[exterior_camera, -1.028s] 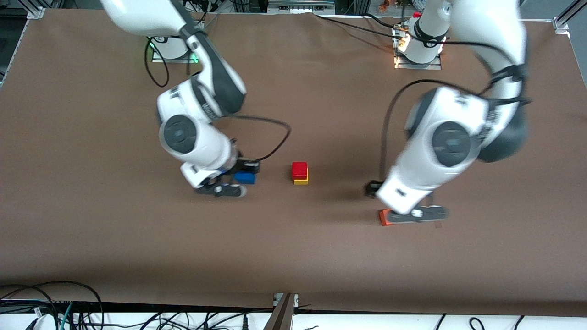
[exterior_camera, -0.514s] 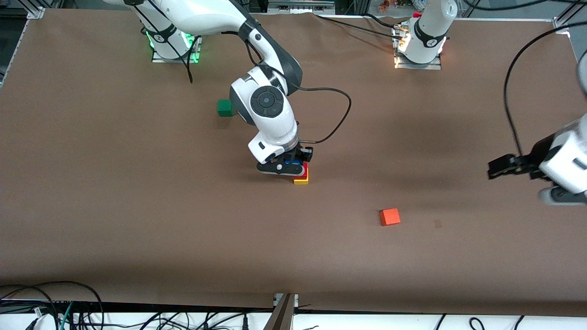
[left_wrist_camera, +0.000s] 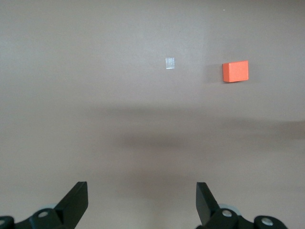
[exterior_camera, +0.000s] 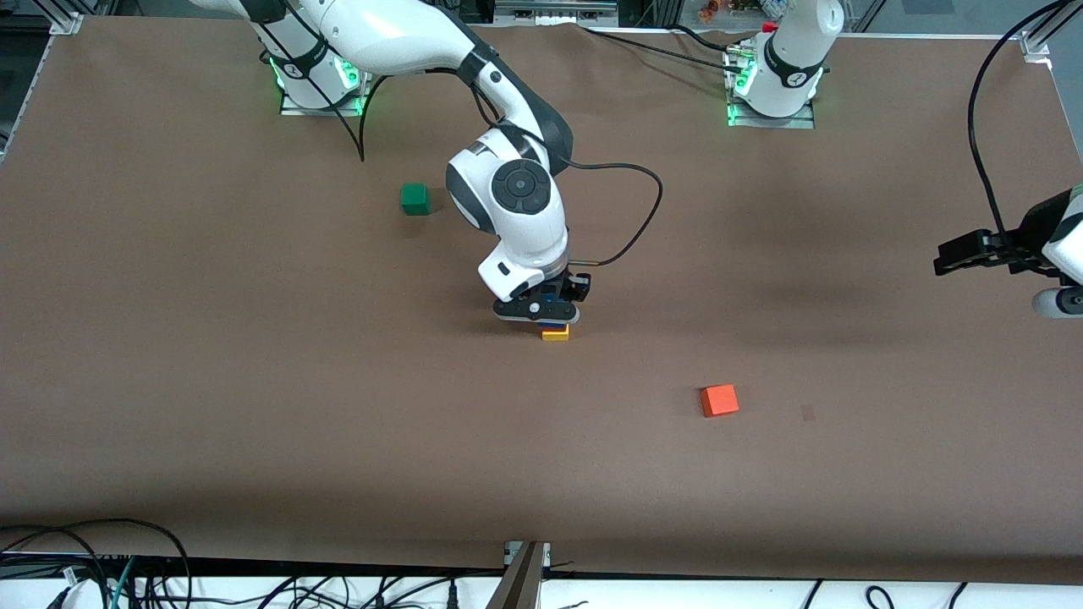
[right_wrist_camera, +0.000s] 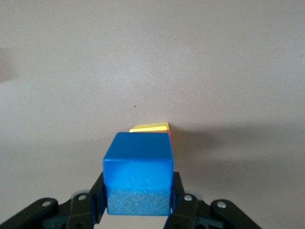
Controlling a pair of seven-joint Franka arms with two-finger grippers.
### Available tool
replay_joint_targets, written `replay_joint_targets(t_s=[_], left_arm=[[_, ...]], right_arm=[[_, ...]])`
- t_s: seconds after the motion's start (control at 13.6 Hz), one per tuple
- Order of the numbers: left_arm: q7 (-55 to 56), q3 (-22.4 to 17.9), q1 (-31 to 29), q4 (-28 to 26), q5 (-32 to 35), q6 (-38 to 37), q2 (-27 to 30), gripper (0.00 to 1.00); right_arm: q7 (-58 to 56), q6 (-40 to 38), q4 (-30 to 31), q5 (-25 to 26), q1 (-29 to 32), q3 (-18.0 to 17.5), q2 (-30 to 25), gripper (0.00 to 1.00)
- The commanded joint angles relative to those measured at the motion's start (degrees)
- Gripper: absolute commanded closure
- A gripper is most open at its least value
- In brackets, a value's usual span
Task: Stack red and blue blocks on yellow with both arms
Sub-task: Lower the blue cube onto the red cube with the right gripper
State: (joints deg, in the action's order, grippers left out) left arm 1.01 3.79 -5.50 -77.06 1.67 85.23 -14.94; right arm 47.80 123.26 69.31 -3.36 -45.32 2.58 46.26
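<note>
My right gripper (exterior_camera: 538,309) is shut on the blue cube (right_wrist_camera: 138,179) and holds it just over the stack near the middle of the table. The stack is the red cube (right_wrist_camera: 170,139) on the yellow cube (exterior_camera: 555,335). In the front view the gripper hides the red cube and most of the blue one. In the right wrist view the yellow cube (right_wrist_camera: 150,127) and a sliver of red show past the blue cube's edge. My left gripper (exterior_camera: 1058,302) is up over the left arm's end of the table, open and empty (left_wrist_camera: 141,202).
An orange cube (exterior_camera: 719,399) lies nearer the front camera than the stack, toward the left arm's end; it also shows in the left wrist view (left_wrist_camera: 235,71). A green cube (exterior_camera: 415,199) lies farther from the camera, toward the right arm's end.
My right gripper has carried the blue cube from the table to over the red-and-yellow stack. My left arm has drawn away from the orange cube to its end of the table.
</note>
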Motion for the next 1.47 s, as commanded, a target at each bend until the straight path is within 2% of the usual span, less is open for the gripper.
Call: replay_joint_targets(t_s=[0.0,1.03,1.18,1.25,1.32,1.4], left_arm=[[-1.2,0.3,-1.4,-1.3,-0.9,0.9,0.4,0.0],[-1.3,0.3,-1.7,-1.1,-0.9,0.9,0.2,0.0],[-1.3,0.4,-1.6,-1.1,-0.9,0.9,0.2,0.0],[-1.3,0.4,-1.7,-1.1,-0.9,0.9,0.2,0.0],[-1.3,0.4,-1.7,-1.1,-0.9,1.0,0.2,0.0],[-1.3,0.4,-1.7,-1.1,-0.9,0.9,0.2,0.0]], right_arm=[[1.5,-0.4,-2.1,0.9,-0.6,0.7,1.3,0.45],[1.1,-4.1,-3.2,0.9,-0.6,0.8,1.0,0.43],[1.1,-4.0,-3.2,0.9,-0.5,0.8,1.0,0.39],[1.1,-4.3,-3.2,0.9,-0.5,0.8,0.9,0.29],[1.1,-4.8,-3.2,0.9,-0.3,0.9,0.6,0.0],[1.0,-7.0,-3.3,0.8,0.1,1.3,0.4,0.0]])
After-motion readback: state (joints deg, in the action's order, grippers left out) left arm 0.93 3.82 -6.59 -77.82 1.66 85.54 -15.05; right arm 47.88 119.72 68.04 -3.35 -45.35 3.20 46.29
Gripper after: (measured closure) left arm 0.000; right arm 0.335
